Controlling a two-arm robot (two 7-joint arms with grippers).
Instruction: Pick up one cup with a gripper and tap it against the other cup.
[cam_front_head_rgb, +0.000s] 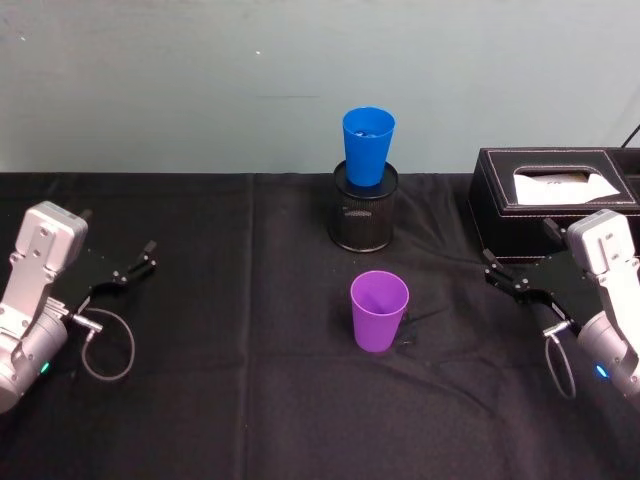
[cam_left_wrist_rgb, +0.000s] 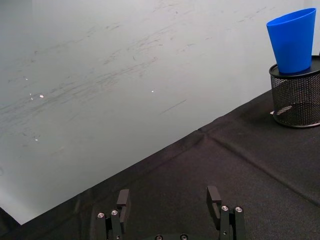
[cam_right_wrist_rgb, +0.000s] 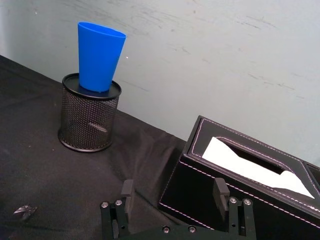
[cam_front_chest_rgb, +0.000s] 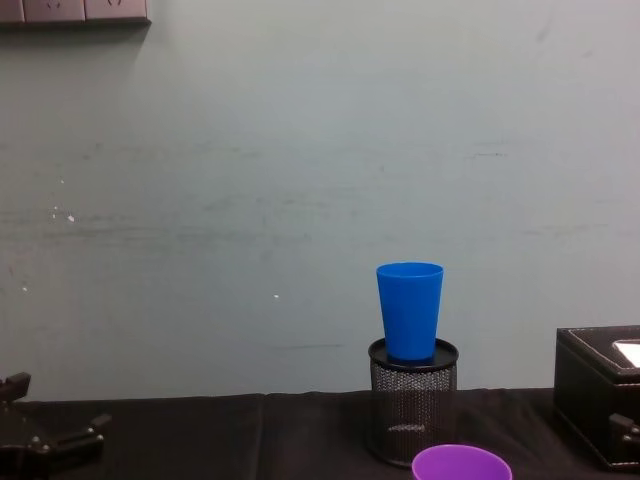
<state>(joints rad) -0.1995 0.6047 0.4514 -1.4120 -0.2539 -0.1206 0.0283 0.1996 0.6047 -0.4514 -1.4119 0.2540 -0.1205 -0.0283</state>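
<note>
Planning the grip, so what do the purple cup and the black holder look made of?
Purple cup: probably plastic, smooth and evenly coloured, with a thin rim. Black holder: wire mesh, likely metal; a fine grid pattern covers its wall.

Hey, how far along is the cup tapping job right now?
Nothing looks done yet. The purple cup stands upright on the table, ungripped; the blue cup sits on top of the upturned mesh pen holder. The left gripper and right gripper wait open and empty at the sides. Grasping, lifting and tapping remain.
</note>
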